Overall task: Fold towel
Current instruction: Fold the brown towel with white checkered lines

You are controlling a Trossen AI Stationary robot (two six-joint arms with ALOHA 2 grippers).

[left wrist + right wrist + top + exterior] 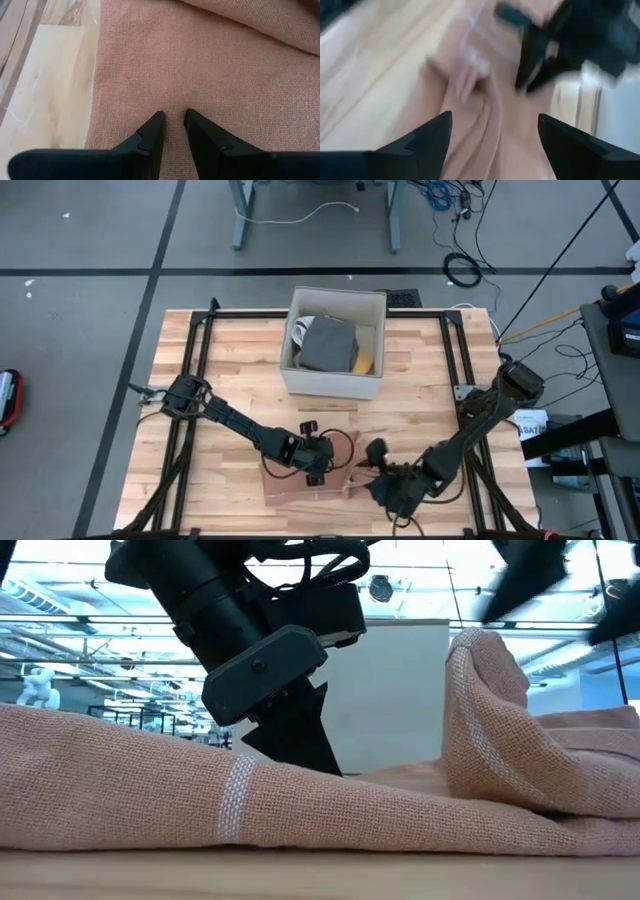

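A salmon-pink towel [300, 483] with pale stripes lies bunched at the table's near middle. In the low view its front fold [230, 800] rests on the wood and a hump [485, 690] stands up at the right. My left gripper [315, 468] is down on the towel's left part, its fingertips [174, 119] nearly together. My right gripper [385, 482] hovers over the towel's right part with its fingers wide open [492, 127] and nothing between them. The towel's front fold hides where the left gripper's tips meet the cloth in the low view. My left gripper comes at the towel slanting down from the table's left and far side. Its tips [160, 120] sit on the towel's flat upper layer [174, 105] a little in from its edge, with cloth in the narrow gap. How many layers they have cannot be seen. The towel lies on the table.
A white box [335, 345] holding a grey thing and a yellow one stands at the far middle, right behind the towel. Black frame rails [195, 370] run along the table's sides. Bare wood [50, 75] lies left of the towel.
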